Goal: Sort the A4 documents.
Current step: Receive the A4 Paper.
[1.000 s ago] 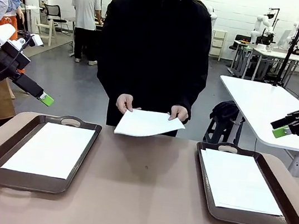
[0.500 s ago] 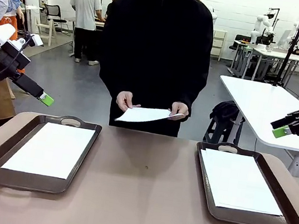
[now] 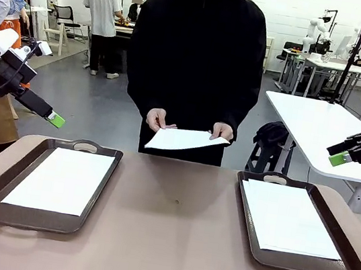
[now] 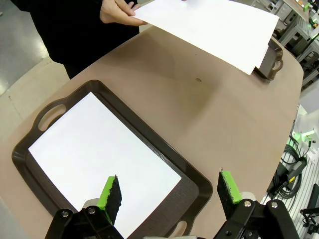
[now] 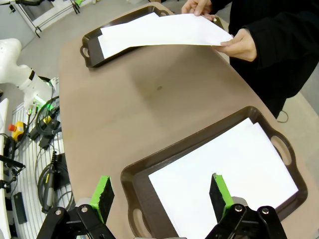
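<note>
left gripper (image 4: 168, 191) open, empty | right gripper (image 5: 159, 194) open, empty | person's hands (image 3: 156, 118) hold sheet (image 3: 185, 140) above worktop (image 3: 170, 228)

Since a second ago the person (image 3: 196, 56) at top centre of the front view has shifted slightly toward picture right. The held A4 sheet (image 3: 186, 139), which first hung low and broad over the table's far edge, now sits higher and looks flatter. Both hands, one (image 3: 156, 118) at its left corner and one (image 3: 222, 132) at its right, have risen with it.
</note>
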Robot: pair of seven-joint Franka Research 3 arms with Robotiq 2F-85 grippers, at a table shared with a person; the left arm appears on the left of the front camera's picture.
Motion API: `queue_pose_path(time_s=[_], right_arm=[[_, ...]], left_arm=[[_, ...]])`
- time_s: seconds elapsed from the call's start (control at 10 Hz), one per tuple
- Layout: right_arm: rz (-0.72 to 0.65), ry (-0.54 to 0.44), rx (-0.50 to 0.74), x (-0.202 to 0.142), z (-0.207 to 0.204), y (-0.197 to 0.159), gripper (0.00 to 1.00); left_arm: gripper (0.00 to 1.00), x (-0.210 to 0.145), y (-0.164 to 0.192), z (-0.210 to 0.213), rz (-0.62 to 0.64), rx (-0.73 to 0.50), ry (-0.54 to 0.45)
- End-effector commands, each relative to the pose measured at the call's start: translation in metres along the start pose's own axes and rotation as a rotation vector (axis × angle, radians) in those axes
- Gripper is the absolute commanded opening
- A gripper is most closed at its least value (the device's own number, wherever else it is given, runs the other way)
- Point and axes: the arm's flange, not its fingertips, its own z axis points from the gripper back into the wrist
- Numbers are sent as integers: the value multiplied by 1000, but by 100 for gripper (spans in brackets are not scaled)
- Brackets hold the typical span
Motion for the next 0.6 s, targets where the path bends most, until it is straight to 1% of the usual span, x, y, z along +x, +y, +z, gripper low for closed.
queue_pose_path(time_s=[0.0, 0.5], right_arm=[[-1, -8, 5, 1, -1, 0, 100], [-1, -8, 5, 1, -1, 0, 100]], left_arm=[[100, 0, 0, 0, 0, -2, -4], [100, 0, 0, 0, 0, -2, -4]])
